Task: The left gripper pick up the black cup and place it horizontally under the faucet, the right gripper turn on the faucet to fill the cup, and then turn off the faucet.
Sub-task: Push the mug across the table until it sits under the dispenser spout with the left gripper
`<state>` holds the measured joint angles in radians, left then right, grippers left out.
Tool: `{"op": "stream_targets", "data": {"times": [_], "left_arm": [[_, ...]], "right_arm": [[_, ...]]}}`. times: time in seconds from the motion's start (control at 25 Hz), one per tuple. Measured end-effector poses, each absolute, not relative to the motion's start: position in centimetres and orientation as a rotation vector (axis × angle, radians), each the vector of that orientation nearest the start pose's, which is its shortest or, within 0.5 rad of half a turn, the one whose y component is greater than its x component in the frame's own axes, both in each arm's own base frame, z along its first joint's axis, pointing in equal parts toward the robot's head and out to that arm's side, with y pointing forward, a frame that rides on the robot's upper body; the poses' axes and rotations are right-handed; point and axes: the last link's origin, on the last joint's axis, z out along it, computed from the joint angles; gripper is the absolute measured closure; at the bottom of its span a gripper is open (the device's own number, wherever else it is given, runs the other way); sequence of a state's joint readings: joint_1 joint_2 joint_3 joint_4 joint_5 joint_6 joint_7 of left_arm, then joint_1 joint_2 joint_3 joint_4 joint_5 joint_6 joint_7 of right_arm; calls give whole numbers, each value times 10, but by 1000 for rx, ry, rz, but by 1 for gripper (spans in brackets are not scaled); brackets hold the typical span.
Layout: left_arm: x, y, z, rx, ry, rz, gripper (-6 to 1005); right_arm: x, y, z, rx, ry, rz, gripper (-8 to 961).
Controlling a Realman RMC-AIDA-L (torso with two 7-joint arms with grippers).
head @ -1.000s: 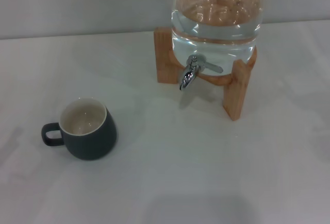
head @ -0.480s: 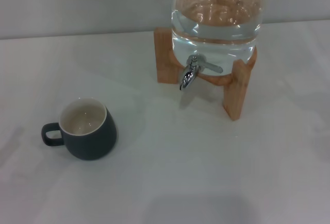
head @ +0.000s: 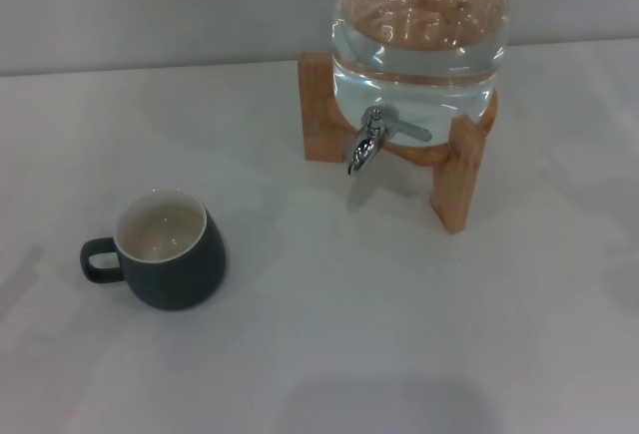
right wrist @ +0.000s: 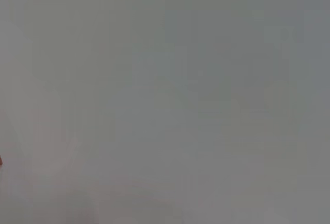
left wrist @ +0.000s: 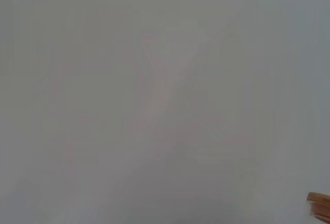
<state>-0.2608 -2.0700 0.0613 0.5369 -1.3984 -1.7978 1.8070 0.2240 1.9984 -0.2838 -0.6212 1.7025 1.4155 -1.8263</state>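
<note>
Neither end effector shows in any view, so where the black cup (head: pixel 172 250) lies relative to them cannot be told, but both are spread open. Both wrist views show only a plain pale surface; the left wrist view also catches a small corner of wood (left wrist: pixel 320 205) at the frame's edge.

In the head view the black cup stands upright on the white desk (head: pixel 379 334), toward the robot's left and nearer the robot than the jug. Its cream-white inside faces up and looks empty, and its small loop handle (head: pixel 99 260) points to the robot's left.

The faucet (head: pixel 367 143) sits well apart from the cup, farther from the robot and to its right. It is a shiny chrome tap with its spout angled down and a thin lever (head: pixel 409 129) reaching toward the robot's right. It is mounted low on a clear water jug (head: pixel 419 25) that rests in a wooden stand (head: pixel 454 185). No water runs from the spout.

The desk between cup and faucet is bare, and the patch of desk under the spout holds nothing
</note>
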Motion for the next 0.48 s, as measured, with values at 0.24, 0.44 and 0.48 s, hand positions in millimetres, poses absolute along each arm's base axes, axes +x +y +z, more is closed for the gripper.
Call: {"op": "stream_targets", "data": {"times": [0.24,0.44,0.48], "left_arm": [[-349,241,94,-1837,-812,-1279,124],[-349,241,94,-1837,-810,-1277,124],[-349,241,95,-1836,-809,-1278,125]], "right_arm": [[387,272,156,-1594,778,998,112],[387,272,156,-1593,777,998,112],[387,273,156,-1593,777,998,112]]}}
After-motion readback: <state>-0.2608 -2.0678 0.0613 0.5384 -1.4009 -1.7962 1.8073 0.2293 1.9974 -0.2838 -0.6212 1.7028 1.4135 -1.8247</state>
